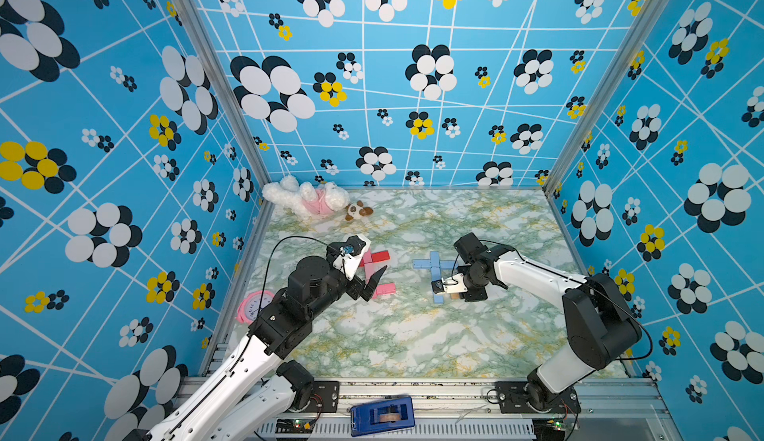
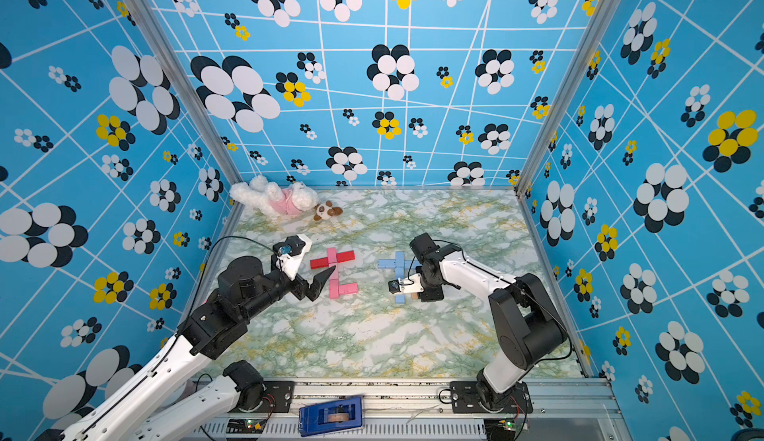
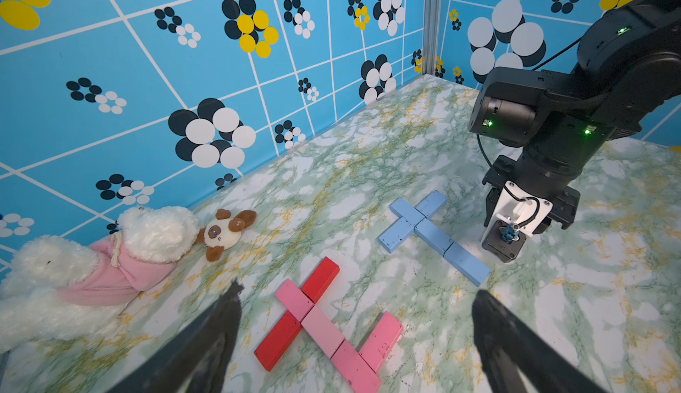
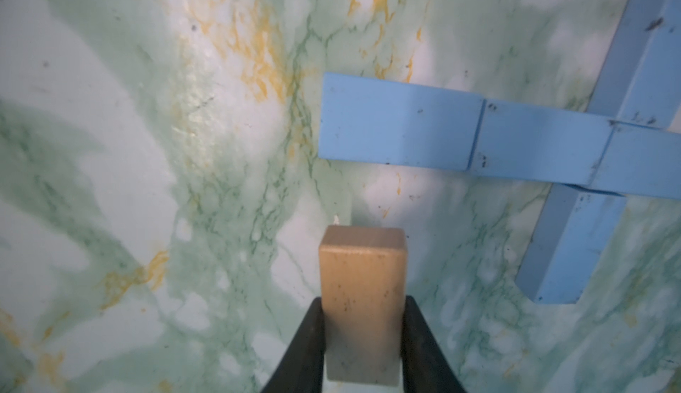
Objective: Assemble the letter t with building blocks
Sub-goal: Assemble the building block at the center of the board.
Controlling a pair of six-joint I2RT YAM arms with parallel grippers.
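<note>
Right pincer down-pointing, clamped on tan block; left pincer splayed, empty, near pink blocks.

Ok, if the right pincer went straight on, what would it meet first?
Probably bare table, with its tan block touching down first; the blue blocks look just clear to one side.

tan block clamped in right gripper, blue blocks beside

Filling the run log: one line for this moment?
left pincer open, empty | right pincer shut on tan block | near light blue blocks
</note>
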